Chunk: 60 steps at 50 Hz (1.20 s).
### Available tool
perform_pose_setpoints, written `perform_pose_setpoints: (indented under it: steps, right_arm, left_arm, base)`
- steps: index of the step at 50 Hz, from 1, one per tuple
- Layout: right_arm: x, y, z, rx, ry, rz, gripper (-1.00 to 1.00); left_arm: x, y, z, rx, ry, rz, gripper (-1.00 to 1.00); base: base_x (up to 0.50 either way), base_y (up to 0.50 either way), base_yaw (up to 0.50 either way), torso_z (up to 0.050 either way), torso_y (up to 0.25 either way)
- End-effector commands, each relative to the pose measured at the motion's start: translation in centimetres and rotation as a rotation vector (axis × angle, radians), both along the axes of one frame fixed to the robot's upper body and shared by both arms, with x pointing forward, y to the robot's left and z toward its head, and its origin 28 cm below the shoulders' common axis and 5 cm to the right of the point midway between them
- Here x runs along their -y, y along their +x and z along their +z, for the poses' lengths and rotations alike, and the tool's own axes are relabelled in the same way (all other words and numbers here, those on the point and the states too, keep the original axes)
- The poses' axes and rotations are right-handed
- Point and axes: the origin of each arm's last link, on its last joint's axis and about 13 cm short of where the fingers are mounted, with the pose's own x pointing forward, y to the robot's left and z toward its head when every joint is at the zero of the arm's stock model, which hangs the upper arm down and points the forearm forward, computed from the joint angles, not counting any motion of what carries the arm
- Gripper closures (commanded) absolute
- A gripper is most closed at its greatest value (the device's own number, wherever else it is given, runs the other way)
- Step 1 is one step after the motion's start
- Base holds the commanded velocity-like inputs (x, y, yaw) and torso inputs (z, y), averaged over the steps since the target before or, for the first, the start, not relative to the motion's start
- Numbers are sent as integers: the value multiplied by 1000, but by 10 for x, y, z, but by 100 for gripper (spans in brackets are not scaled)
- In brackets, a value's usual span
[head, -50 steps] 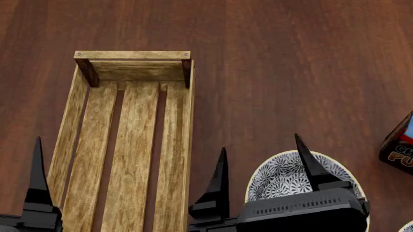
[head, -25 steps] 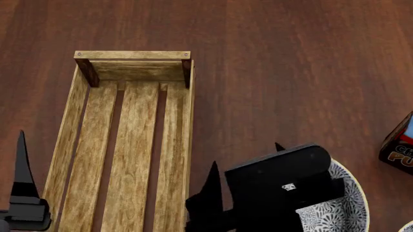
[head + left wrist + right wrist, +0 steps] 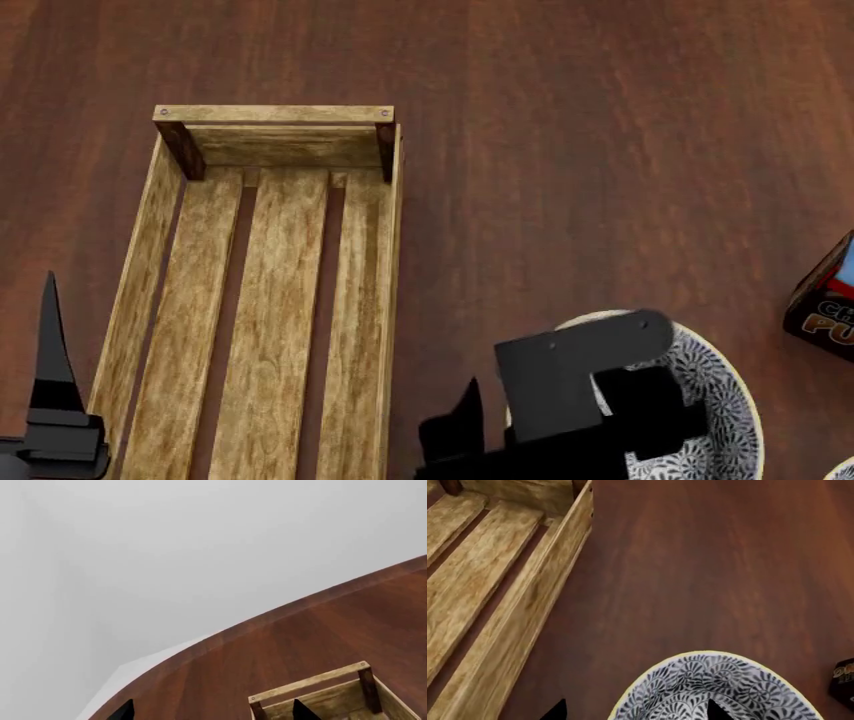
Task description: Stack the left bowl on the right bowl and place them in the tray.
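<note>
The right end effector [image 3: 534, 425] hangs directly over a patterned bowl [image 3: 720, 690] — its two fingertips sit spread, one beyond the left rim and one over the inside, so it looks lined up to pinch that rim. The tray [image 3: 267, 270] lies just beside it on its left, empty and within easy reach. The left end effector [image 3: 210, 711] hovers left of the tray's near end, tips apart and holding nothing — probably parked clear. A dark box [image 3: 825, 300] stands further right on the surface [image 3: 601, 150].

The right end effector [image 3: 635, 711] hangs low near the bench's near edge, fingertips spread apart — its wrist tilted down. The left end effector [image 3: 210, 711] points outward, also spread.
</note>
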Motion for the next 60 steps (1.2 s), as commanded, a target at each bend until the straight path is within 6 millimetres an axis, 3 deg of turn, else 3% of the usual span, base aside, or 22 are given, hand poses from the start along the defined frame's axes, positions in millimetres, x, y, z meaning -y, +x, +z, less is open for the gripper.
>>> perform_pose_setpoints:
  steps: [1, 26, 48, 49, 60]
  right_arm:
    - [-1, 7, -15, -70, -2, -21, -100]
    - [-5, 19, -46, -178, -7, 0, -100]
    - [-4, 22, -61, -238, -4, -22, -100]
    - [-3, 22, -62, -237, -6, -34, 100]
    - [-4, 18, -53, -210, -15, -31, 100]
  left_arm:
    - [0, 0, 0, -1, 8, 2, -100]
    - [-2, -2, 2, 5, 12, 2, -100]
    - [-1, -2, 2, 5, 18, 0, -100]
    - [-1, -2, 1, 5, 18, 0, -100]
    - [-1, -2, 2, 6, 18, 2, -100]
  base:
    - [0, 0, 0, 0, 0]
    - [0, 0, 0, 0, 0]
    - [0, 0, 0, 0, 0]
    - [0, 0, 0, 0, 0]
    - [4, 0, 0, 0, -4]
